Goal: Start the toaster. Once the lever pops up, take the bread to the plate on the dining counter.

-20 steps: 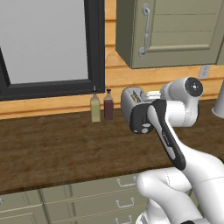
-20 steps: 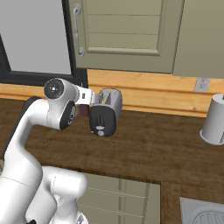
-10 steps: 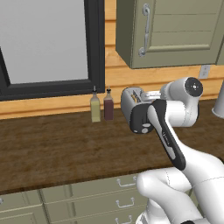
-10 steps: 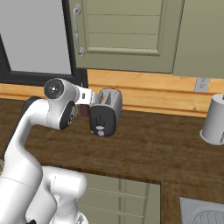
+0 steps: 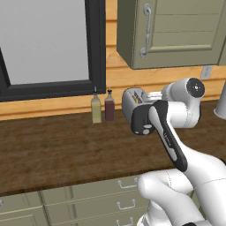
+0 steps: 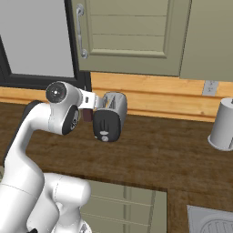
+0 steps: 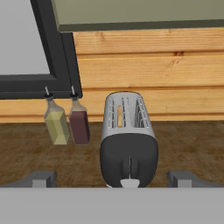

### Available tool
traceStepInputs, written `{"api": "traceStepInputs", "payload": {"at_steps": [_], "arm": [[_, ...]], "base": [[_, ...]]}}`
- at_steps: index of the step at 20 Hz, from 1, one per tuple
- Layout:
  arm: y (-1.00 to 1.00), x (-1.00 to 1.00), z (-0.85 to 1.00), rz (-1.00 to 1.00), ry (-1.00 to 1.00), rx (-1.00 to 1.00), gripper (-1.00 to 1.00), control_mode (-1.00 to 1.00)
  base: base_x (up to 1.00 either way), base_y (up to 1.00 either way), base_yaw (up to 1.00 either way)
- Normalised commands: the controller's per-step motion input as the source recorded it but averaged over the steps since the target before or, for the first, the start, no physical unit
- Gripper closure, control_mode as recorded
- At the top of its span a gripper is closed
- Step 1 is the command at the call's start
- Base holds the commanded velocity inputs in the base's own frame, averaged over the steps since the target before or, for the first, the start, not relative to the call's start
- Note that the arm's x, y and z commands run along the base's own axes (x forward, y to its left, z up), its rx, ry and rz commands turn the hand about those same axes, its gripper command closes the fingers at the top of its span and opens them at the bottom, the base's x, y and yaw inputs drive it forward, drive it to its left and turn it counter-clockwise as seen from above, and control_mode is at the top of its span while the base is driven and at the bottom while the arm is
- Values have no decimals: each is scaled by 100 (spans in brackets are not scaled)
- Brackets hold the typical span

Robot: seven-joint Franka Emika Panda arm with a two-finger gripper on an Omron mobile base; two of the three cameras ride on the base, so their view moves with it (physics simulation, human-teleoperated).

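The toaster (image 7: 128, 144) stands on my dark wood table (image 7: 188, 144), under plank wall and window, beside two bottles (image 7: 68, 122). My claw (image 7: 111, 178) is spread wide, empty, its tips in view; the bread (image 7: 120, 116) barely peeks from a slot.

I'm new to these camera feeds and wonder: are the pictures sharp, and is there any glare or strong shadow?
Hand view: even, soft light, the toaster and two bottles slightly soft-edged, no glare. Left base view: flat rendered light, the window plain grey without reflections. Right base view: crisp, with faint shading under the wall cabinet.
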Motion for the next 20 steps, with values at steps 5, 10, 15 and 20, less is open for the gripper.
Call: {"api": "traceStepInputs", "payload": {"at_steps": [5,10,15,20], "arm": [[0,0,0,0,0,0,-100,-100],[0,0,0,0,0,0,-100,-100],[0,0,0,0,0,0,-100,-100],[0,0,0,0,0,0,-100,-100]], "base": [[0,0,0],[0,0,0],[0,0,0],[0,0,0]]}}
